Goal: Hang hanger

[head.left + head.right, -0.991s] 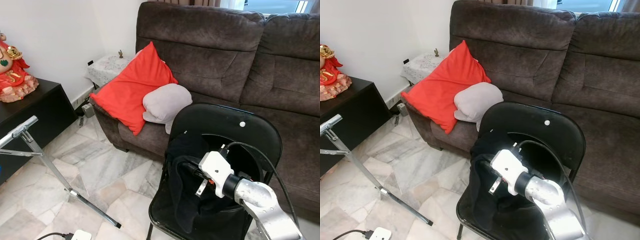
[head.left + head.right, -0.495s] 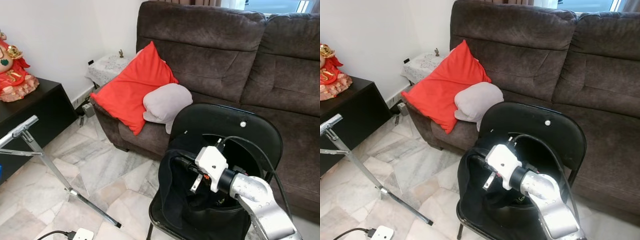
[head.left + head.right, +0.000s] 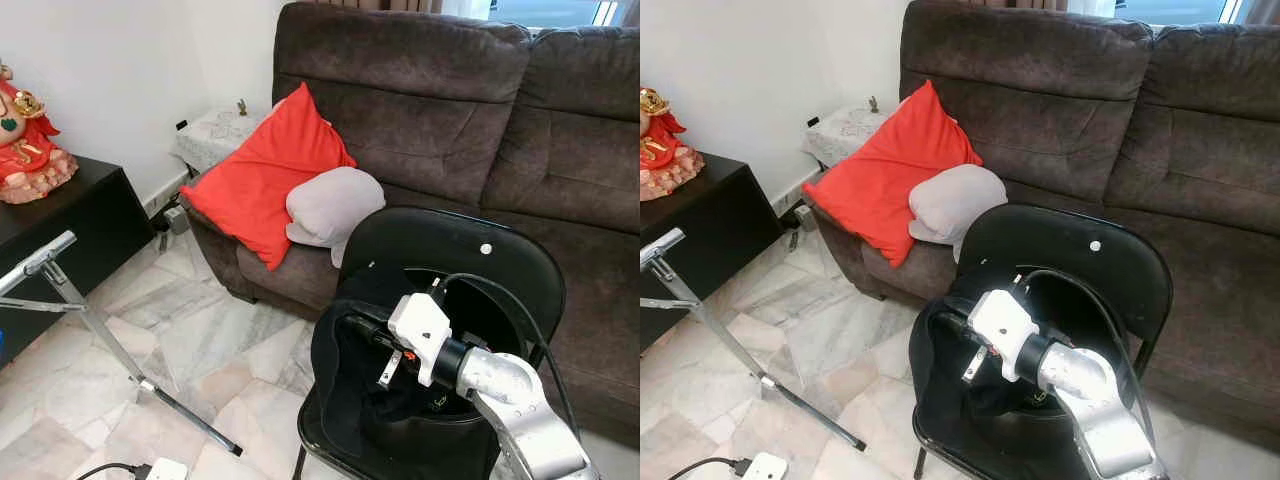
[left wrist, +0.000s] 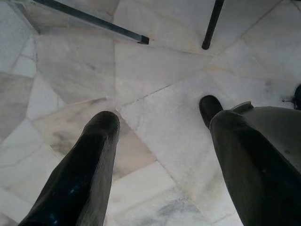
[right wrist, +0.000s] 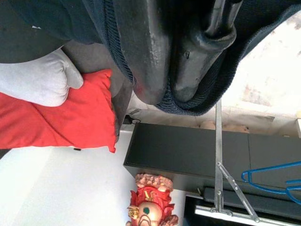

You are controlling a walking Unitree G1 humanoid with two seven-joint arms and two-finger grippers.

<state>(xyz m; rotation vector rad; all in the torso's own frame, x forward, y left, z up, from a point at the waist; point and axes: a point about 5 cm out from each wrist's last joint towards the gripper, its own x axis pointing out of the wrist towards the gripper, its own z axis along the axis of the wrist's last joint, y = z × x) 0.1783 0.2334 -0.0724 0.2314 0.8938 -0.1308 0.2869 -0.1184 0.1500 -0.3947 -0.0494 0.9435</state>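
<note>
The right claw (image 3: 352,325) is pinching a dark cloth (image 3: 345,400) over the black chair (image 3: 450,250), which looks soft and floppy, while the blue hanger (image 5: 270,174), thin and likely light, is sitting by the rack (image 3: 90,320), best grabbed at its hook.

Blue wire hanger (image 5: 270,176) beside the metal rack (image 5: 221,188), partly cut off at frame edge.

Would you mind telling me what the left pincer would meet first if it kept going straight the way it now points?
Most likely the marble floor: the left pincer, fingers apart, points down at bare tiles. A black chair leg and a metal rack foot lie further off, outside that line.
</note>
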